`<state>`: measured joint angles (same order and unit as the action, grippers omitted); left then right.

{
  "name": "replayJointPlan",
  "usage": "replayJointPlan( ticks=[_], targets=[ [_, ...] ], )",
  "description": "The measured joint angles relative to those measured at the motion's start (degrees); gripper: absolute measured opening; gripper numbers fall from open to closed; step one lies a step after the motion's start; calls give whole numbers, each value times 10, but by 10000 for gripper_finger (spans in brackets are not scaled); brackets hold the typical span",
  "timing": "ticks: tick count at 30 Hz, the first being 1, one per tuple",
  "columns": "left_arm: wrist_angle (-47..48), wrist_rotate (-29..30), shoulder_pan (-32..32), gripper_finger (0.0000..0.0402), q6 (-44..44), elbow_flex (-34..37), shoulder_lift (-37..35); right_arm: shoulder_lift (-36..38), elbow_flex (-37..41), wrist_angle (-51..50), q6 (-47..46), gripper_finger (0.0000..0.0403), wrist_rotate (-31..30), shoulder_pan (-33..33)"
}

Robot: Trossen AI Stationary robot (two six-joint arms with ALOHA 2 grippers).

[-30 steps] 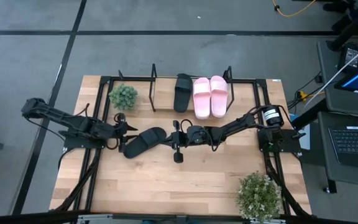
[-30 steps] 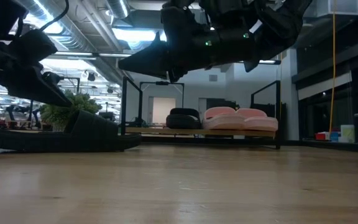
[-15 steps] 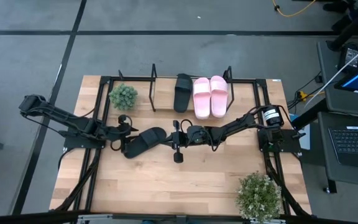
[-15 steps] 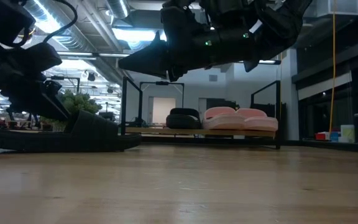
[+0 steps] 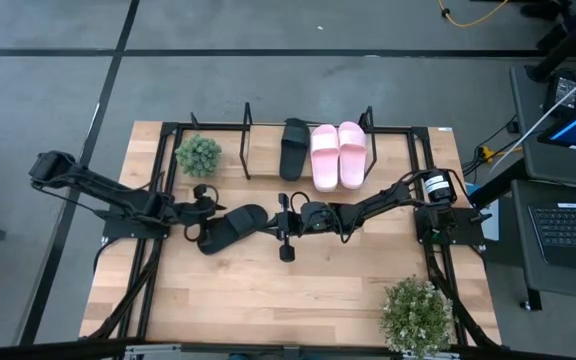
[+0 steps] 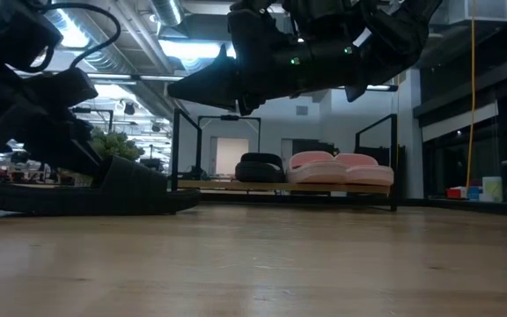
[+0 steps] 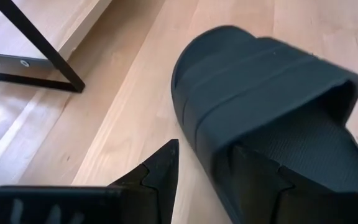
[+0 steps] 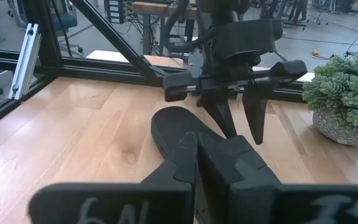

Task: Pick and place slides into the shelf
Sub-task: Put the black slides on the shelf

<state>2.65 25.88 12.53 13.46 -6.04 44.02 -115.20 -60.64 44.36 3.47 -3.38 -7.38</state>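
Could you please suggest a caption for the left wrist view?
Left gripper, open, straddles the side edge of a black slide on the wooden table.

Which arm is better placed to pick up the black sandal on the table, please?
Left. The left hand is open and straddles the edge of the black sandal; the right hand is shut beside it.

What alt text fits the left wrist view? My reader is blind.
A black slide lies on the wooden table, with the left gripper open around its side wall, one finger outside and one inside. A black shelf leg stands beyond.
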Motion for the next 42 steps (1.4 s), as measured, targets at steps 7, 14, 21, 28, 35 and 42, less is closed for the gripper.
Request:
replayJointPlan(
  ticks=[7, 14, 21, 28, 35, 42],
  targets=[
    [-26, -21, -16, 122, 2, 0, 33, 0, 0, 0, 0, 6, 0, 0],
    [-57, -19, -17, 35, 15, 0, 56, 0, 0, 0, -2, 20, 0, 0],
    [-127, 19, -16, 7, 16, 0, 56, 0, 0, 0, -2, 22, 0, 0],
    [-137, 135, -3, 3, 108, 0, 56, 0, 0, 0, -2, 14, 0, 0],
    [-145, 264, 42, 2, 201, 0, 58, 0, -7, -4, -23, 6, -71, -5],
    [-249, 400, 85, 1, 205, 0, 102, -1, -7, -4, 12, 10, -193, -25]
  ],
)
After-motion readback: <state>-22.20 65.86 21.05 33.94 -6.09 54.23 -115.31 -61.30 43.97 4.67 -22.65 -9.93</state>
